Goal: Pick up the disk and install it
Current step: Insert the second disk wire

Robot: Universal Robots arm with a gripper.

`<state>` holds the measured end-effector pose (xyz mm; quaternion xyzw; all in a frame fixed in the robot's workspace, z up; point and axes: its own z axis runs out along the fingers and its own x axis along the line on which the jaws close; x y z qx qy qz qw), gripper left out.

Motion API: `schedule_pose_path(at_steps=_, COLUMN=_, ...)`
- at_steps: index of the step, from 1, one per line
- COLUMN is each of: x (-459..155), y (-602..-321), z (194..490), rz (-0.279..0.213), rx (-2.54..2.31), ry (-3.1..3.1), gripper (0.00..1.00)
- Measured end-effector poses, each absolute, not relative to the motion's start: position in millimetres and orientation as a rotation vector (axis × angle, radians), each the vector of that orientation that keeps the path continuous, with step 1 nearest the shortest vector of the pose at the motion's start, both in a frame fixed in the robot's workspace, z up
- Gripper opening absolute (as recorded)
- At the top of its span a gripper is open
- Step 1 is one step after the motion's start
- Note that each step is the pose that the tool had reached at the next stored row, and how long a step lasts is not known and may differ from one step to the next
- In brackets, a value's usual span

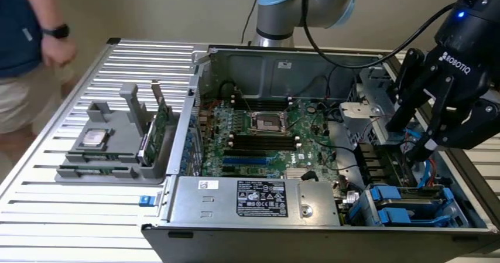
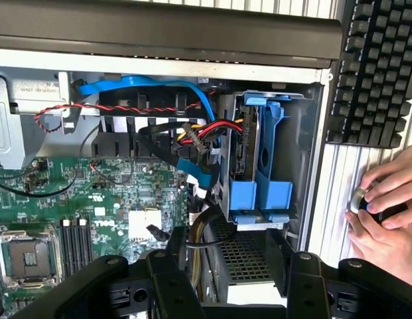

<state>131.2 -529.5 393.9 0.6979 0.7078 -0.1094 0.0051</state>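
the gripper (image 1: pixel 420 135) hangs over the open computer case (image 1: pixel 258 219), at the exterior view's right, its black fingers (image 1: pixel 403 102) spread and holding nothing. the disk (image 1: pixel 408 200) sits below it in the drive bay at the case's front corner, framed by its blue carrier (image 2: pixel 259 156); in the wrist view it stands on edge in the bay, just beside the bundle of cables (image 2: pixel 193 143) and the blue data cable (image 2: pixel 149 86). it appears already seated, though how fully it is pushed home cannot be told. the disk looks stiff, dense and fairly heavy for its size, with smooth metal faces that could slip; the plastic carrier seems the safer place to pinch, across its two long sides, away from the connector end. knocks would likely harm it. a person's two hands handle a small object beside a keyboard (image 2: pixel 375 73) outside the case.
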Motion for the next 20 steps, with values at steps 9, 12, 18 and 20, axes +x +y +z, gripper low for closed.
schedule_pose_path(at_steps=9, x=136.9, y=-528.7, z=393.8, rz=-0.333, rx=2.178, ry=2.206, gripper=0.60)
schedule_pose_path(at_steps=12, x=137.5, y=-528.6, z=393.8, rz=-0.325, rx=2.170, ry=2.196, gripper=0.60)
schedule_pose_path(at_steps=18, x=137.5, y=-528.0, z=391.8, rz=-0.308, rx=2.143, ry=2.157, gripper=0.60)
schedule_pose_path(at_steps=20, x=137.2, y=-526.4, z=391.0, rz=-0.320, rx=2.131, ry=2.142, gripper=0.60)
